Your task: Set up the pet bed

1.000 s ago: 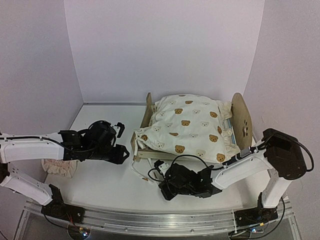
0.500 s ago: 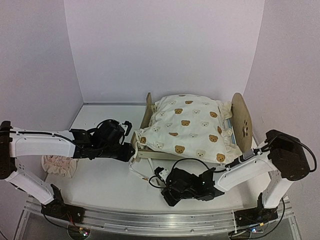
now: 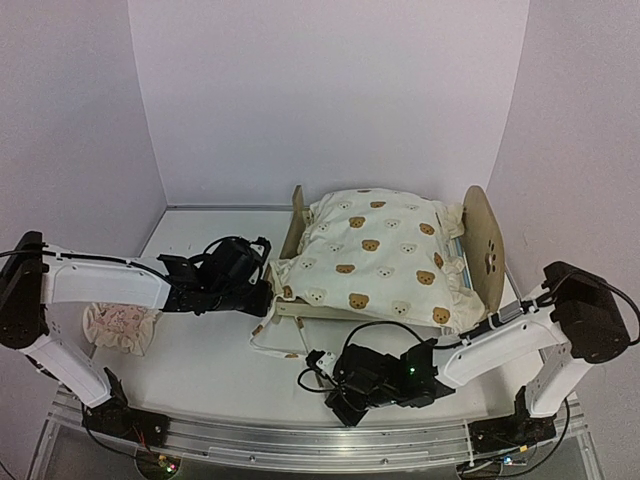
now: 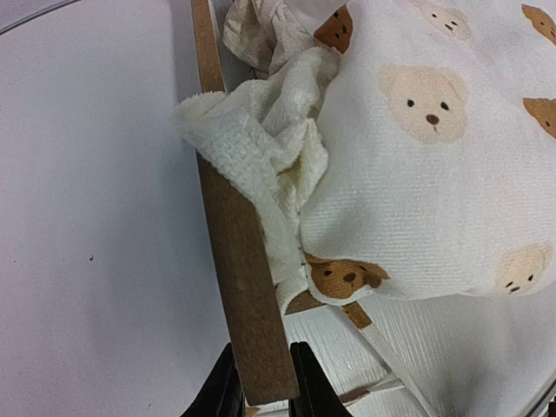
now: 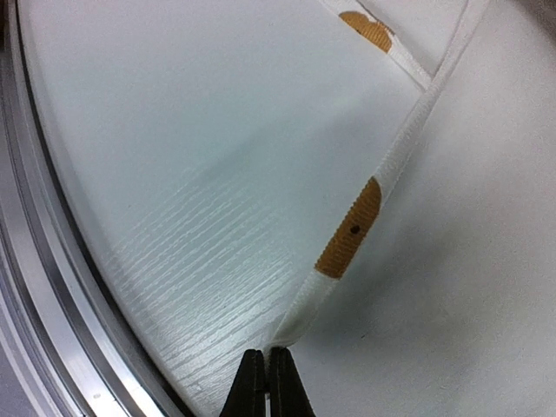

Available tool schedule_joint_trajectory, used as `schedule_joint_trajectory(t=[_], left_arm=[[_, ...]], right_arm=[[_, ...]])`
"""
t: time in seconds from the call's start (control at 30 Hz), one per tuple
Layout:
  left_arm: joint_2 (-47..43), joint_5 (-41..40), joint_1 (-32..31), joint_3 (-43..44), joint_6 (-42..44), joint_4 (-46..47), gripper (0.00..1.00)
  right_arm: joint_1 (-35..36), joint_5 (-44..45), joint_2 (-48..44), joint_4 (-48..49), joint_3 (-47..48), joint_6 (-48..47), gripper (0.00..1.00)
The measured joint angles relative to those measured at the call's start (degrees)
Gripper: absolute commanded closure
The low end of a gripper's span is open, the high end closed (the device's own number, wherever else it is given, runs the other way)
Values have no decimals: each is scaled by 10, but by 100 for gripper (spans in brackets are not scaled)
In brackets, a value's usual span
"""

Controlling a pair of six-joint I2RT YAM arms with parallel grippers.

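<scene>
The pet bed (image 3: 485, 250) is a light plywood frame at the centre right, with a cream bear-print quilt (image 3: 375, 255) heaped over it. My left gripper (image 3: 262, 290) is at the near corner of the low footboard (image 3: 293, 225). In the left wrist view its fingers (image 4: 224, 391) press either face of the footboard (image 4: 234, 234), beside the quilt (image 4: 426, 174). My right gripper (image 3: 314, 366) sits low near the front edge. Up close, the right gripper (image 5: 267, 373) is shut on the end of a quilt tie (image 5: 382, 182), which runs taut across the table.
A small pinkish ruffled pillow (image 3: 120, 325) lies at the left, under the left arm. The metal rail (image 5: 43, 261) of the table's front edge runs just beside the right gripper. White walls close in the back and both sides.
My left gripper has moved right to the footboard's corner and closed on it. The right gripper has drawn back toward the front edge, pulling the tie along.
</scene>
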Motion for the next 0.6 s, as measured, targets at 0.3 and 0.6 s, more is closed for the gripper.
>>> schedule_joint_trajectory(t=[0.3, 0.6], left_arm=[[20, 22, 21, 12, 18, 12, 83], [29, 44, 45, 21, 35, 16, 82]], right_arm=[[6, -29, 0, -14, 26, 0, 100], [11, -51, 33, -11, 85, 0, 100]])
